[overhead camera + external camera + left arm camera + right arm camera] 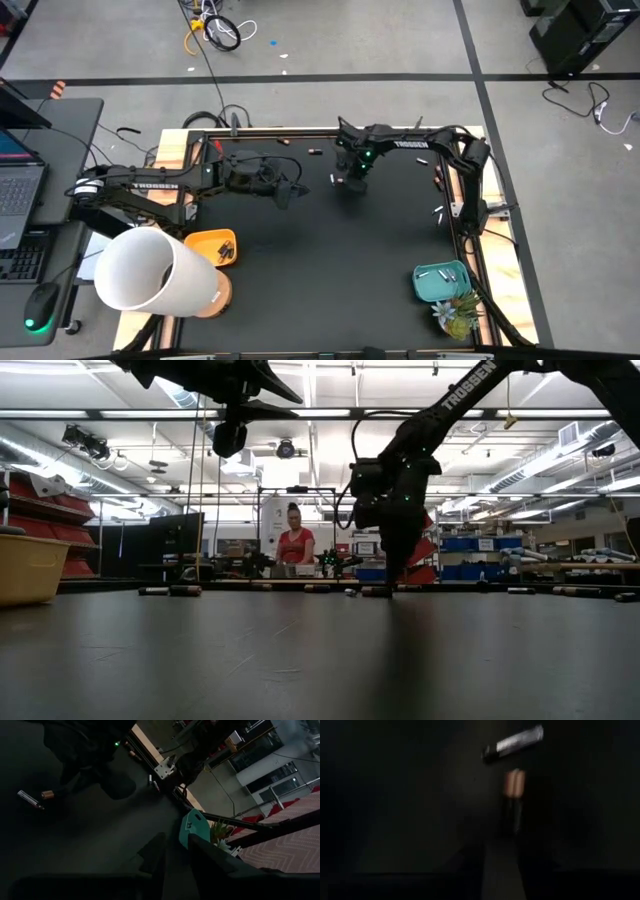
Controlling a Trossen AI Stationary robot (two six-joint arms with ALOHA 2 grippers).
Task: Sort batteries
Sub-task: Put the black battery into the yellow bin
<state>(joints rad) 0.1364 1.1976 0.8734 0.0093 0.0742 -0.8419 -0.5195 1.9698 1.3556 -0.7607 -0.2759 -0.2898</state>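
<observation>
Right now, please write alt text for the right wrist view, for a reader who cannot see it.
A dark battery with a copper end lies on the black table, just ahead of the right gripper. A silver battery lies slantwise a little beyond it.

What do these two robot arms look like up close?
Both are dark, jointed arms with white TROSSEN lettering. The right arm shows a small green light near its wrist; black cables trail from it. The left arm ends in a pincer of two slim dark fingers.
</observation>
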